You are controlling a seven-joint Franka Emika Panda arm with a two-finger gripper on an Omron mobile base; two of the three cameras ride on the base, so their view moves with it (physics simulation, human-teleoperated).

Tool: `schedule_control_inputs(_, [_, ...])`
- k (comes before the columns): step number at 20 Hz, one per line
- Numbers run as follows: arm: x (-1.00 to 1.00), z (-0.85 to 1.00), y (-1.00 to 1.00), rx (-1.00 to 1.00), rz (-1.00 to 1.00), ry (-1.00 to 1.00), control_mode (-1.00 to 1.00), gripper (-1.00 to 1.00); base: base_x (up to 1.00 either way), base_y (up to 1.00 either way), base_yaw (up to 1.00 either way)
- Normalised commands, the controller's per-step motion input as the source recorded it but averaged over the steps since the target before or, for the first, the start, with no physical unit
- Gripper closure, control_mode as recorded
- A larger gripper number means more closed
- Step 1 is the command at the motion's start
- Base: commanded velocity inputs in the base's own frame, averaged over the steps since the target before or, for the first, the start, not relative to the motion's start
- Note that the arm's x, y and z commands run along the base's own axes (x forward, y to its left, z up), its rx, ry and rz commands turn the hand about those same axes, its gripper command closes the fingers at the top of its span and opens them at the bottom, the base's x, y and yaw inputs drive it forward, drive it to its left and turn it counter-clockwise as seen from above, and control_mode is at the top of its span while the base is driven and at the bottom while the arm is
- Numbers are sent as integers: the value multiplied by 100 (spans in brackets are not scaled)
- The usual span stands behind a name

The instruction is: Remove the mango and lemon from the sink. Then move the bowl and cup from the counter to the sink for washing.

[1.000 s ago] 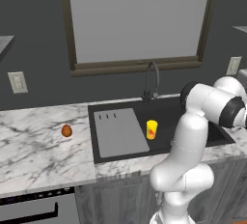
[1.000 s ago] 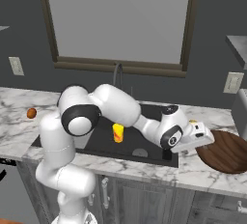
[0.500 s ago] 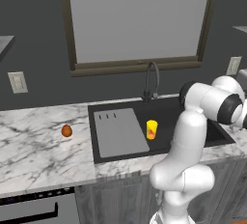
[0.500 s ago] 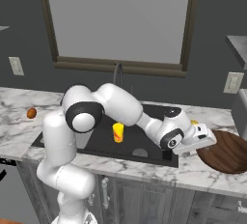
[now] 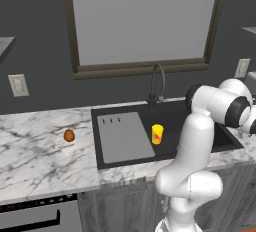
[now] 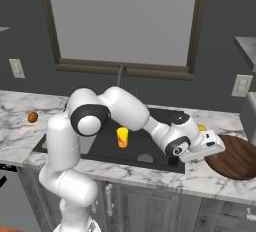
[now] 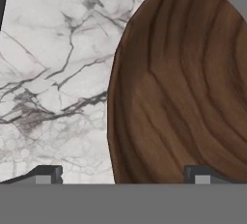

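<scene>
The wide brown wooden bowl [image 6: 236,157] rests on the marble counter [image 6: 200,178] right of the black sink [image 6: 150,148]. My gripper [image 6: 220,149] is at the bowl's left rim. In the hand view the gripper [image 7: 123,177] is open, and the rim of the bowl [image 7: 183,88] lies between its two fingertips [image 7: 46,175]. The yellow cup [image 6: 122,137] stands upright inside the sink; it is the same cup [image 5: 157,134] next to the grey drainboard. The lemon [image 6: 201,127] lies on the counter behind my hand. The mango [image 5: 69,135] sits on the counter left of the sink.
The dark arched faucet [image 5: 156,83] rises behind the basin. A window frame [image 5: 140,68] runs along the wall above. White outlets [image 6: 242,85] are on the wall. An oven handle [image 5: 30,221] shows below the left counter.
My gripper has slid a little further right and lower, onto the bowl's left rim. The cup, the mango and the lemon have stayed where they were.
</scene>
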Motion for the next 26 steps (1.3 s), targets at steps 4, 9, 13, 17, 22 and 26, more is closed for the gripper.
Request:
schedule_control_inputs(4, [0,-6,0,0,1,0,-100,100,0,0,0])
schedule_control_inputs(9, [0,-5,-3,0,1,0,-100,100,0,0,0])
schedule_control_inputs(13, [0,-4,-7,0,1,0,-100,100,0,0,0])
schedule_control_inputs(17, [0,-3,-10,0,2,0,-100,100,0,0,0])
schedule_control_inputs(22, [0,-2,-10,0,2,-1,-100,100,0,0,0])
schedule_control_inputs(26, [0,0,-9,0,3,-2,-100,100,0,0,0])
